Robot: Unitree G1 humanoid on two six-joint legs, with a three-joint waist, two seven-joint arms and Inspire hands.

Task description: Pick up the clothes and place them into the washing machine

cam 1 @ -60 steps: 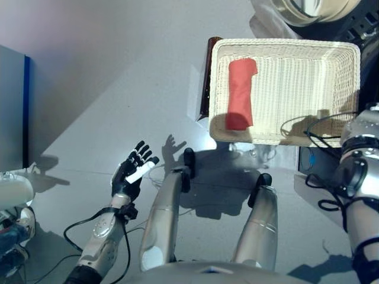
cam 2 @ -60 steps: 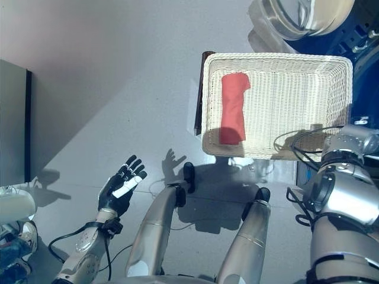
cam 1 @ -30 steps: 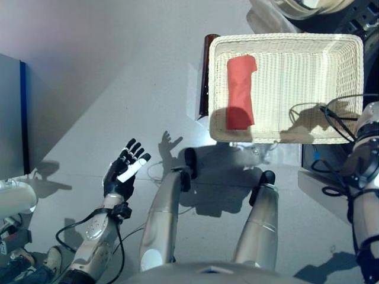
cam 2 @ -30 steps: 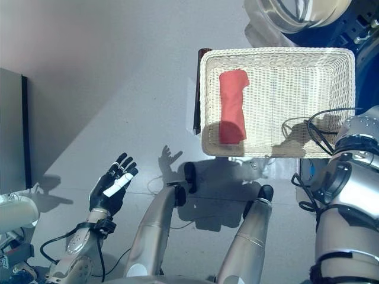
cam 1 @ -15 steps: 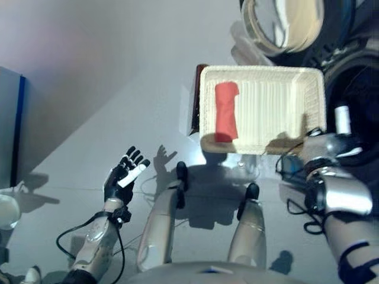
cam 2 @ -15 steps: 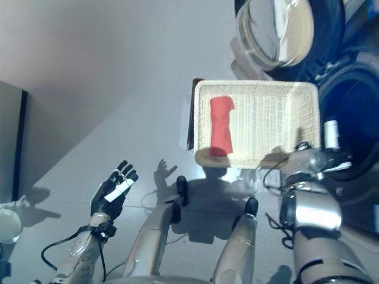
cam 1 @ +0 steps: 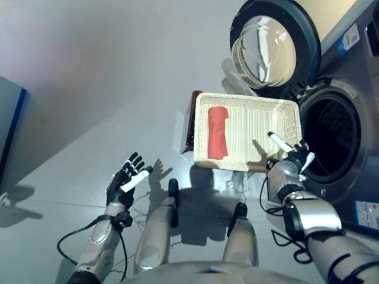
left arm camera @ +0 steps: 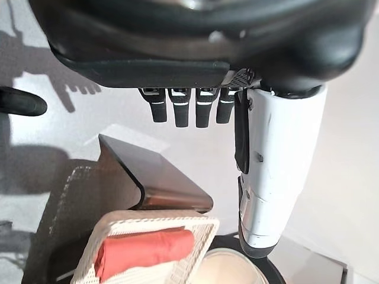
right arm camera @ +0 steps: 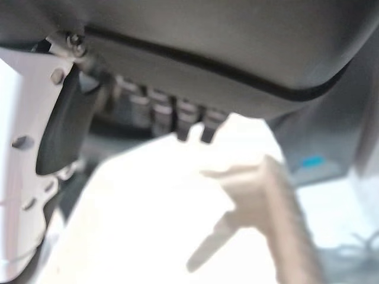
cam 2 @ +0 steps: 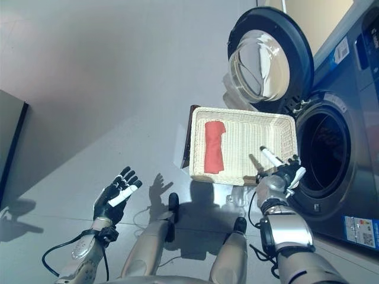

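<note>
A folded cloth (cam 1: pixel 217 132) lies in the basket's (cam 1: pixel 290 118) left half, washing machine (cam 1: pixel 346 112) apparently just right.

Hard, bright light falls across the pale floor (cam 1: pixel 89 89), throwing crisp dark shadows: a spread-fingered shadow lies on the floor just beside the left hand (cam 1: pixel 123 182), and another shadow darkens the near inner wall of the wicker basket (cam 1: pixel 290 115). The glass of the washing machine door (cam 1: pixel 263 50) carries pale glare. The drum opening (cam 1: pixel 331 139) is deep black. The head views bend outward toward their edges. The left wrist view is crisp; the right wrist view is heavily blurred and washed out, the right hand (right arm camera: pixel 195 65) smeared against bright white.
</note>
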